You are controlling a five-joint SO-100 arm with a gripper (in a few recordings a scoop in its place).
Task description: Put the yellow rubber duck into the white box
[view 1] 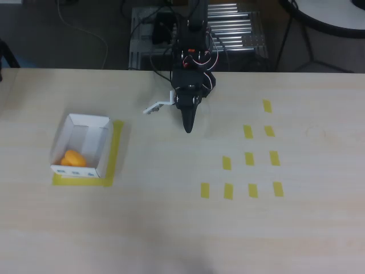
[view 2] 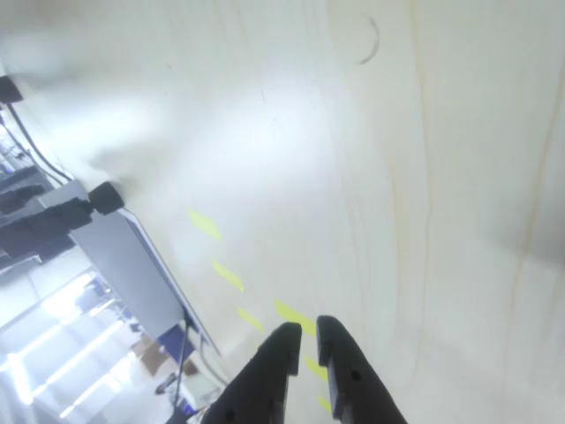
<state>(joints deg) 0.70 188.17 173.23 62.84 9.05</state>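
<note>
The yellow rubber duck point(view 1: 73, 158) lies inside the white box point(view 1: 101, 144), against its front-left corner in the overhead view. The box rests on a yellow tape outline at the table's left. My black gripper point(view 1: 187, 127) hangs over the table's middle back, well to the right of the box, fingers pressed together and pointing toward the front edge. In the wrist view the gripper point(view 2: 305, 334) shows two dark fingers nearly touching, with nothing between them, above bare pale wood.
Several short yellow tape strips point(view 1: 249, 158) mark the table's right half. A small white bracket point(view 1: 155, 107) sticks out from the left side of the gripper. Cables and a metal rack point(view 1: 239, 28) sit beyond the back edge.
</note>
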